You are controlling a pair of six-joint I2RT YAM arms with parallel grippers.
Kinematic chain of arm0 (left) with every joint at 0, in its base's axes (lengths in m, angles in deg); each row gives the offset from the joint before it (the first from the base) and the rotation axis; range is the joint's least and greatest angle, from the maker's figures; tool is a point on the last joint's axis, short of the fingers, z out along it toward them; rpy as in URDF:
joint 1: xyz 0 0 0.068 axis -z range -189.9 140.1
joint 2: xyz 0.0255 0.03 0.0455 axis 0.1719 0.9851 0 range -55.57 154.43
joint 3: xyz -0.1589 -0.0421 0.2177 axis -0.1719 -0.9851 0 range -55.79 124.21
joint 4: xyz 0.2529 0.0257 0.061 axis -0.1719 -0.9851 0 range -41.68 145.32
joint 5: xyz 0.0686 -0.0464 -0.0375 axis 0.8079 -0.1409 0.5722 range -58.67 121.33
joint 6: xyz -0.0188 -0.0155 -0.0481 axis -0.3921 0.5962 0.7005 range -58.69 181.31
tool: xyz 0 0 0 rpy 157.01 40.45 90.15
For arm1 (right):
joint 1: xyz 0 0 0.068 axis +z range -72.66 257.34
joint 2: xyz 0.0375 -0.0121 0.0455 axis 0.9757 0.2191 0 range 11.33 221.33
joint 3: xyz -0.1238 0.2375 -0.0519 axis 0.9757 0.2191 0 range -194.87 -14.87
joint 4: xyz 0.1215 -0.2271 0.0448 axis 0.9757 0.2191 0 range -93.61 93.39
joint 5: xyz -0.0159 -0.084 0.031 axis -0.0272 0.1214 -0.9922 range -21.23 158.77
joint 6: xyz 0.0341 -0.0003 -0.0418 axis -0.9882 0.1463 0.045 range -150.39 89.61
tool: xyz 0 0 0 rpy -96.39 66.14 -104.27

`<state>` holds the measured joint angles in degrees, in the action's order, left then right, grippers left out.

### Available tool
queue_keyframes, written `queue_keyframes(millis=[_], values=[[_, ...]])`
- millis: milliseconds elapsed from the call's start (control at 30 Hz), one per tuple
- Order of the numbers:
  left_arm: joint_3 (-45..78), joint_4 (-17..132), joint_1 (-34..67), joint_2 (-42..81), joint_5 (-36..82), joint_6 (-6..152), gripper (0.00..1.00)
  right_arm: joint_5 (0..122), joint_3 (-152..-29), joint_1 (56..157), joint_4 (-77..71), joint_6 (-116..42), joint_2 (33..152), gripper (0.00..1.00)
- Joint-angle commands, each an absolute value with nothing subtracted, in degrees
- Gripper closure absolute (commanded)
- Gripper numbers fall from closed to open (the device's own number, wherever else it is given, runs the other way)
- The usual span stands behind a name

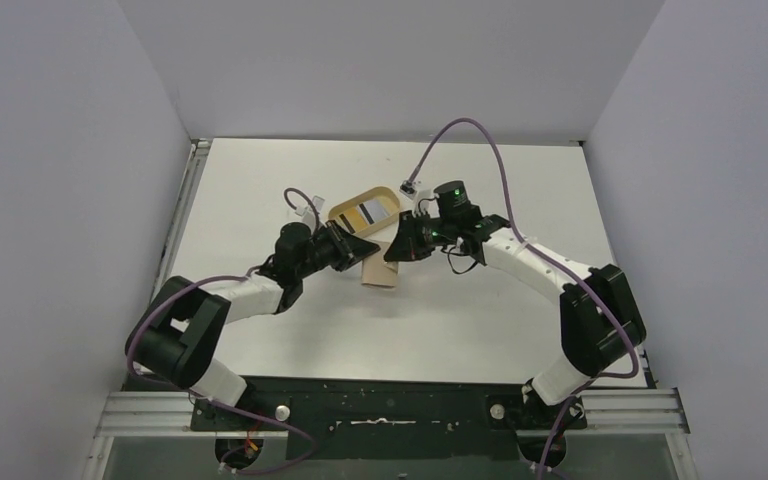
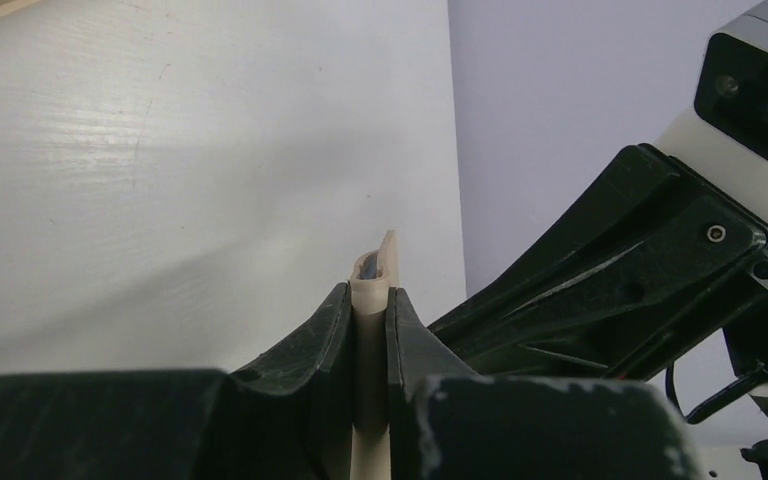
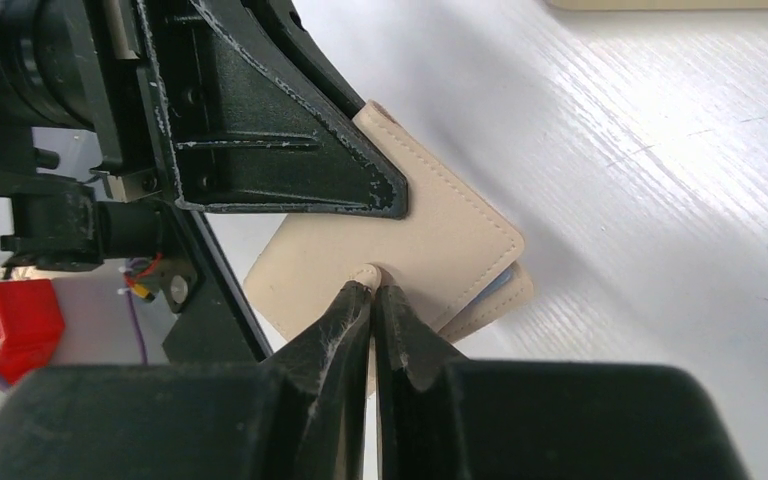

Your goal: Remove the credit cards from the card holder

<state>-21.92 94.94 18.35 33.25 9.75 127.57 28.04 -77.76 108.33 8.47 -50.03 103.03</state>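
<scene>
The card holder (image 1: 381, 272) is in the air over the middle of the white table (image 1: 290, 335), held between the two arms. The left gripper (image 1: 368, 251) reaches in from 9 o'clock, and its wrist view shows its jaws pressed together on the holder's tan edge, which stands upright between them. The right gripper (image 1: 393, 252) comes from 3 o'clock, and its jaws are pinched on the little snap tab (image 3: 365, 272) at the near edge of the top flap. A blue-grey edge (image 3: 501, 284) shows between the two flaps, card or lining unclear. Just beyond the holder at 12 o'clock sits the oval tray (image 1: 338, 213), and in it lie two credit cards, one yellow and one whitish, each with a black stripe.
</scene>
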Motion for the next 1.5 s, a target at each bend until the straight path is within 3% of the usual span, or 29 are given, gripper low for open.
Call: queue_keyframes(millis=[0, 333, 367, 433, 500, 533, 600, 767, 1033, 1367, 1467], values=[[-22.7, 93.7, 17.4, 27.8, 9.5, 124.6, 1.0, 22.8, -78.1, 105.4, -1.8, -54.3, 97.6, 1.0], [-23.3, 84.1, 12.7, 18.7, 12.3, 119.7, 1.0, 16.1, -68.2, 93.8, -18.3, -67.7, 92.4, 1.0], [-23.5, 84.5, 12.2, 18.2, 12.4, 120.2, 1.0, 17.1, -67.5, 93.5, -18.2, -68.0, 92.1, 0.92], [-24.0, 85.6, 11.9, 17.1, 12.8, 120.9, 1.0, 19.4, -66.3, 93.5, -16.5, -67.6, 91.5, 0.47], [-23.8, 85.8, 11.9, 16.0, 13.4, 121.0, 1.0, 21.6, -65.2, 93.7, -16.1, -67.5, 90.5, 0.17], [-23.7, 85.7, 12.0, 15.6, 13.7, 121.0, 1.0, 22.5, -64.8, 94.0, -16.1, -67.7, 90.0, 0.09], [-23.2, 84.7, 12.3, 14.7, 14.7, 120.3, 1.0, 24.4, -64.4, 95.9, -16.4, -68.0, 89.0, 0.03], [-22.4, 83.5, 13.3, 12.8, 17.2, 118.5, 1.0, 37.6, -67.9, 107.0, -7.4, -63.5, 90.0, 0.01], [-22.4, 86.7, 13.7, 13.3, 16.0, 119.8, 1.0, 50.9, -62.3, 109.8, -16.4, -76.7, 93.1, 0.24], [-22.6, 89.7, 13.7, 14.2, 15.7, 122.2, 1.0, 48.3, -61.5, 110.2, -26.1, -81.3, 97.1, 0.38], [-22.9, 90.1, 13.7, 14.4, 15.7, 122.1, 1.0, 47.8, -62.0, 110.7, -27.0, -81.9, 98.2, 0.46]])
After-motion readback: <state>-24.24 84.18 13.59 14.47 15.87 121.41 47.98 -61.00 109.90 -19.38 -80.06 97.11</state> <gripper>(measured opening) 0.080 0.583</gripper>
